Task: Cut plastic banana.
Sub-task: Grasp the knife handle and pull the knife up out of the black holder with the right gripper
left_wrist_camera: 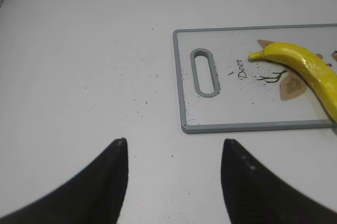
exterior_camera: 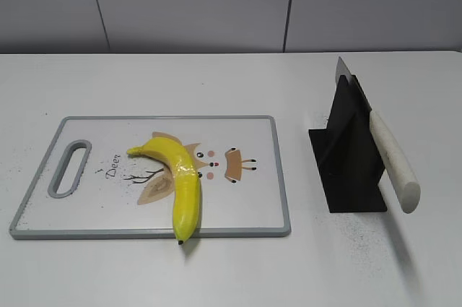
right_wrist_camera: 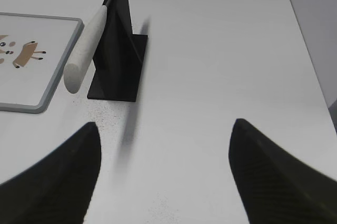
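White table [exterior_camera: 216, 278] surface is seen beneath a grey panelled wall [exterior_camera: 195, 3], with fine dark specks scattered on it. Ahead and to the right of the left gripper [left_wrist_camera: 174, 147], whose fingers are spread apart over bare table, a grey-rimmed cutting board [exterior_camera: 278, 177] is laid flat. Ahead and to the left of the right gripper [right_wrist_camera: 163, 129], likewise spread wide and holding nothing, a black knife stand [exterior_camera: 350, 155] is placed, and a white-handled knife [exterior_camera: 393, 162] is lodged in it at a slant. The plastic banana [exterior_camera: 180, 177] is laid on the board, its lower end overhanging the near rim.
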{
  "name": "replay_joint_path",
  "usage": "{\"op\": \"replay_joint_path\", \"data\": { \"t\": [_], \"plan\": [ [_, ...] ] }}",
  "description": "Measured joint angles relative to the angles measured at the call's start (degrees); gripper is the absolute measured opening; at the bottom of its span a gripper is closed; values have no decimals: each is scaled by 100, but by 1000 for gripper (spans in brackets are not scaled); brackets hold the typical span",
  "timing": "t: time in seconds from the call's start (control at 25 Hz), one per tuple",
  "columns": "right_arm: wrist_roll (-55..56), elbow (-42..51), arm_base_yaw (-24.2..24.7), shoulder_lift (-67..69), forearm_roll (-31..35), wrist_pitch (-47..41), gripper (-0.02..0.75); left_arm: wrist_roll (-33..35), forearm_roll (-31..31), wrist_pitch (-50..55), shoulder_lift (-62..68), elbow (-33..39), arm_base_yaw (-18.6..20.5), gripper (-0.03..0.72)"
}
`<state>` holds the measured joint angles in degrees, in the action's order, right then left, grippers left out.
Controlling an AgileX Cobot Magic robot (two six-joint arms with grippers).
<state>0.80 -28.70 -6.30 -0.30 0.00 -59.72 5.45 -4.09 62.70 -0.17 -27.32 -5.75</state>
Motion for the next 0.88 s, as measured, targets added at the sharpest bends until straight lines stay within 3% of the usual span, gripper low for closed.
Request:
{"op": "replay_joint_path", "data": {
  "t": [0.88],
  "plan": [
    [0,0,0,0,0,0,572,0,0,0,0,0,0,529]
  ]
}}
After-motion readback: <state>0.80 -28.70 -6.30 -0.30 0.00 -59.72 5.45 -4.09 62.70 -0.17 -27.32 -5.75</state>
